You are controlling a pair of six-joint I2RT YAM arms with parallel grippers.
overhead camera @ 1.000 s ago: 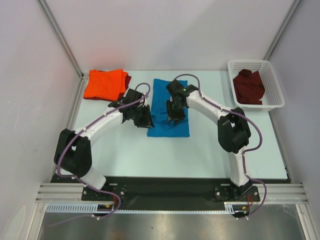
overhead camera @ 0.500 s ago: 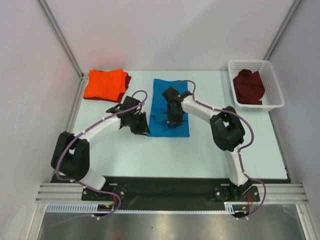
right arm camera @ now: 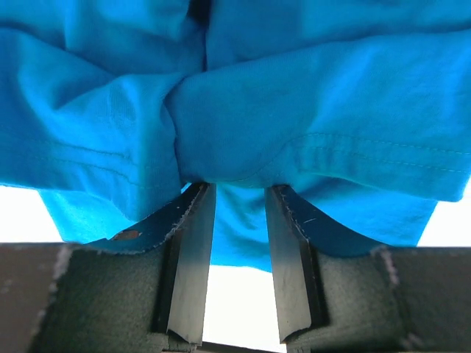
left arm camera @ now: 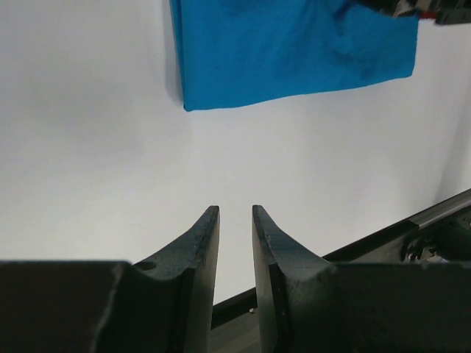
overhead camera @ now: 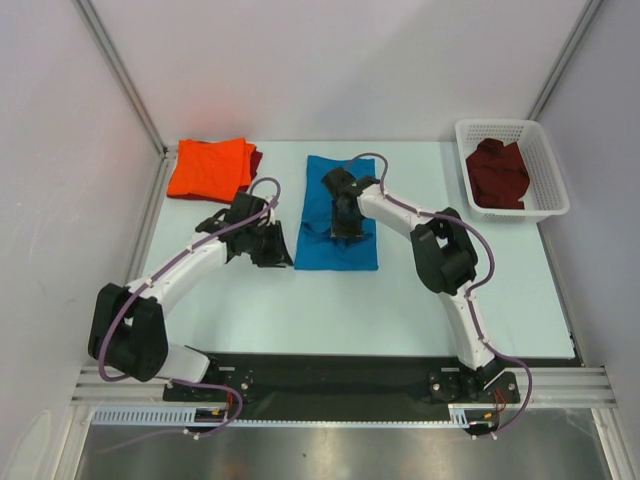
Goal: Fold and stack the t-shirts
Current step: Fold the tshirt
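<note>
While the pale table has bare room along its near side and between the middle and the right, the work sits in the centre. The blue t-shirt lies there, already narrowed into a strip, with its long axis running from the near side to the far side. At the far left corner the orange t-shirt rests folded on a maroon t-shirt whose edge peeks out on the right. At the far right a white basket holds another maroon shirt, well apart from the rest.

From where I stand, the left gripper is slightly the nearer one. The right gripper is down on the middle of the blue strip, and its wrist view shows blue cloth gathered over and between the fingertips, so I take it as clenched on a fold. The left gripper hovers over bare table just beside the strip's left edge, jaws all but closed and empty. The strip's near-left corner lies ahead of it.

I judge the next fold goes along that long axis, one short end over the other. The stack lies to the far left, with the side wall close beside it.
</note>
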